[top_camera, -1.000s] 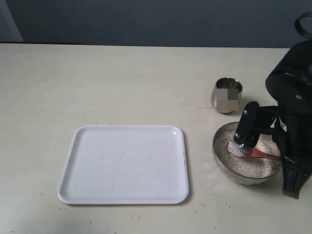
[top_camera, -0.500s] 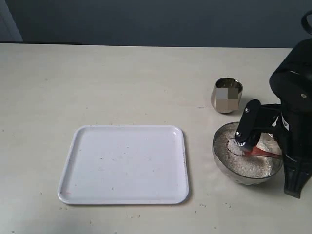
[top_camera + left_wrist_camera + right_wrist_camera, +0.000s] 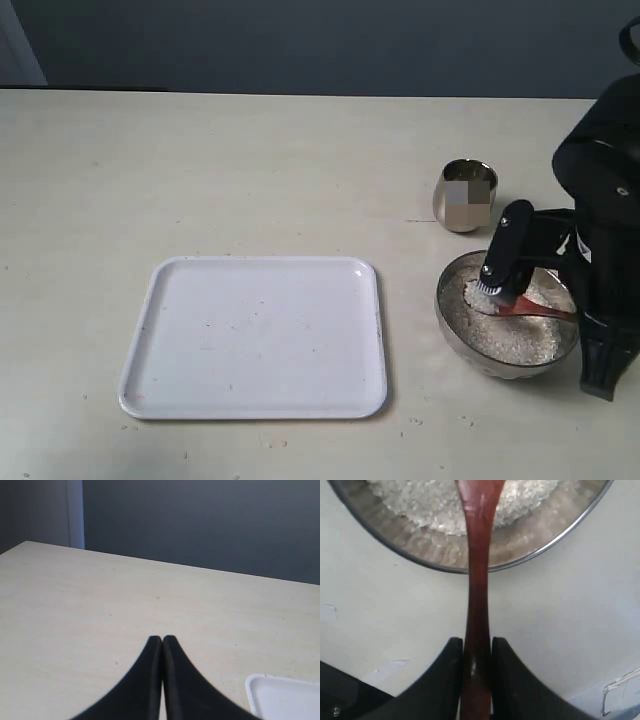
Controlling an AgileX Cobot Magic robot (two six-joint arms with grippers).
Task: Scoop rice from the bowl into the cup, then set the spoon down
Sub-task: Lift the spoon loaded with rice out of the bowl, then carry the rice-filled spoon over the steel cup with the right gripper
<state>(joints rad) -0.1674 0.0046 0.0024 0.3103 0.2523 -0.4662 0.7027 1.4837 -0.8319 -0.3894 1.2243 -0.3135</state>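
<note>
Pale beige counter under a dark wall, and all the action is on the right. The right claw is clamped on the handle of the spoon. The spoon reaches over the rim of the bowl and out across the rice. In the exterior view the spoon lies low over the bowl, and the cup stands upright just behind it, not touching. On the left, the left claw hangs with its fingers pressed together, holding nothing, above bare counter near a corner of the white tray.
</note>
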